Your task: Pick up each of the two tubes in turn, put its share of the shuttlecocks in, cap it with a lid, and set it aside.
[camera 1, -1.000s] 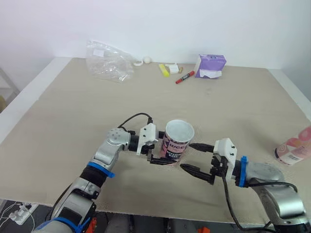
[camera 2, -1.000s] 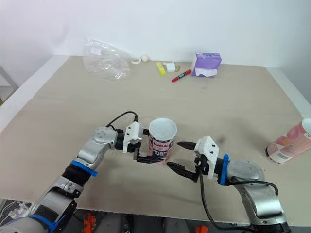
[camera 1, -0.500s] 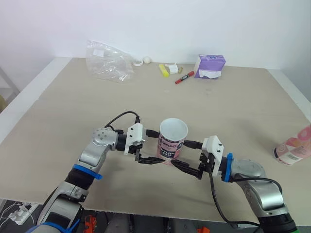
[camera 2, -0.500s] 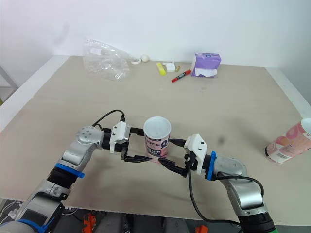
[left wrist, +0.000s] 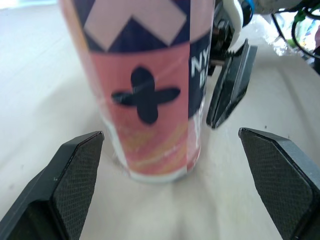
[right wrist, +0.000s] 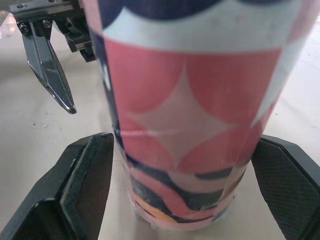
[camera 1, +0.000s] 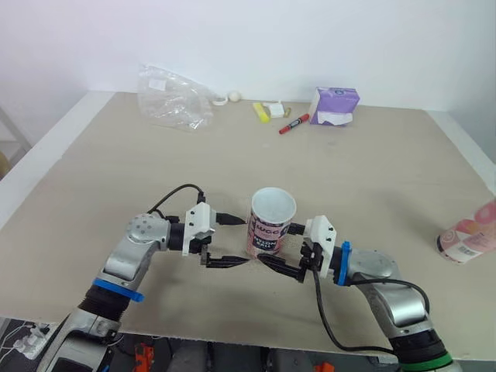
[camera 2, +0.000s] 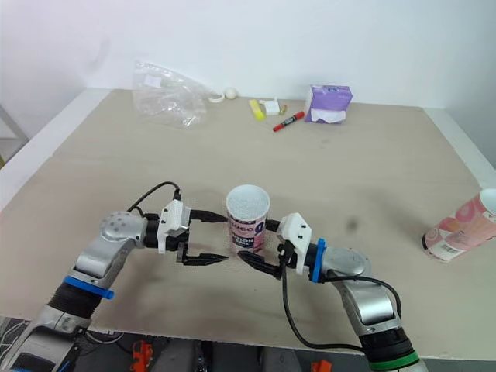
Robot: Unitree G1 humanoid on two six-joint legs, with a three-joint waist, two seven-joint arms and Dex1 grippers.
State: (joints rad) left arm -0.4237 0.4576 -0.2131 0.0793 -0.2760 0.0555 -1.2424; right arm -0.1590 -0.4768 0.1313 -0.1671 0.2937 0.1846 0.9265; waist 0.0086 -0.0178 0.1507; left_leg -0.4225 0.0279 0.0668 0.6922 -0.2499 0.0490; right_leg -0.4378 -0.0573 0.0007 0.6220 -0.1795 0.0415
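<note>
Left eye view: the table (camera 1: 387,178) is a broad beige slab; its front edge runs just below both arms, and its left and right edges angle away toward the far wall. Bare surface lies to the left of the arms, behind them up to the far clutter, and across the stretch to the right edge.

1. The first tube (camera 1: 271,221) stands mouth up near the front edge, about midway across the table. Pink and navy print covers its wall.
2. The second tube (camera 2: 461,229) stands upright at the right edge, well apart from the first.
3. The left gripper (camera 2: 225,239) is spread wide and grips nothing. Its tips sit just beside the first tube's left flank, apart from it.
4. The right gripper (camera 1: 277,246) is also spread wide and straddles the first tube's lower wall. In the right wrist view one finger stands on each flank; contact cannot be confirmed.
5. Far edge clutter: a clear plastic bag (camera 1: 174,97) at the left, then a purple tissue pack (camera 1: 335,105) and a red marker (camera 1: 294,123).
</note>
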